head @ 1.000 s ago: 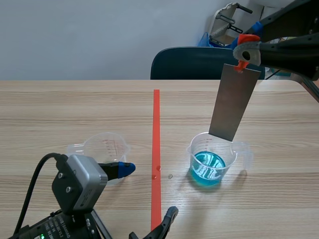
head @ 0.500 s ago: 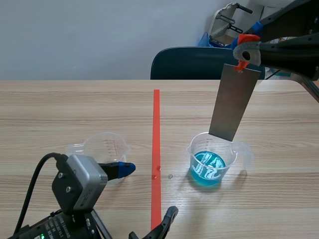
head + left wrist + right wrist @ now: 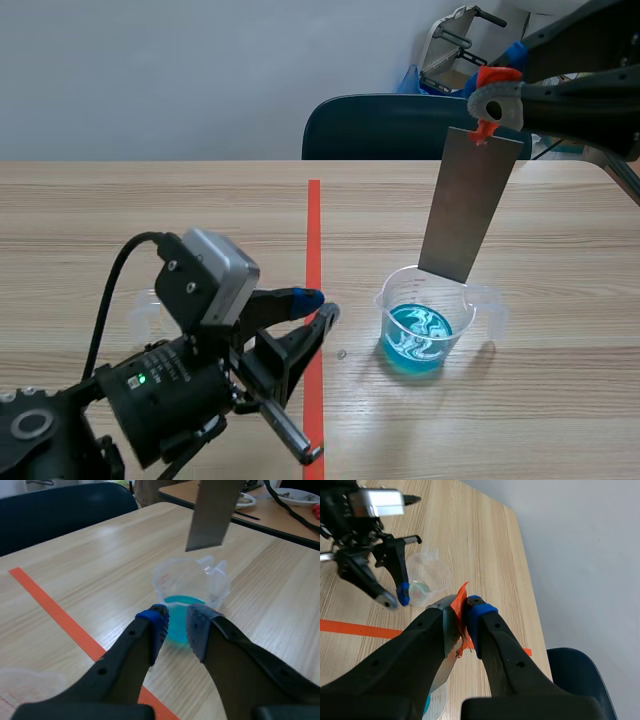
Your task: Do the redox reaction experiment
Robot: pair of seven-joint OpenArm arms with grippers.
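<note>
Left pincer: I see my left pincer (image 3: 315, 306) raised low over the table (image 3: 150, 210). Its two fingers stand a little apart with nothing between them.
Left pincer's place: the fingertips hang right over the orange-red tape line (image 3: 314, 230), which runs away under them toward the table's far edge.
Right pincer: my right pincer (image 3: 487, 95) is held high, its fingers pressed together on the top end of the metal strip (image 3: 468, 205).
Metal strip: it hangs straight down from the right pincer, slightly tilted. An orange-red tab (image 3: 483, 128) on its top end is caught in the same grip.
Beaker of blue liquid: the beaker of blue liquid (image 3: 395, 300) stands on the table directly below the right pincer. In the left wrist view it sits just ahead of the left pincer's fingertips.
Strip and beaker: the strip's lower edge hangs clear above the beaker's rim; it does not touch.
Empty beaker: the empty beaker (image 3: 22, 682) stands behind and beside the left pincer, mostly hidden by that arm in the scene view.
Background: a dark blue chair (image 3: 380, 125) stands beyond the table, below the right pincer's arm.
</note>
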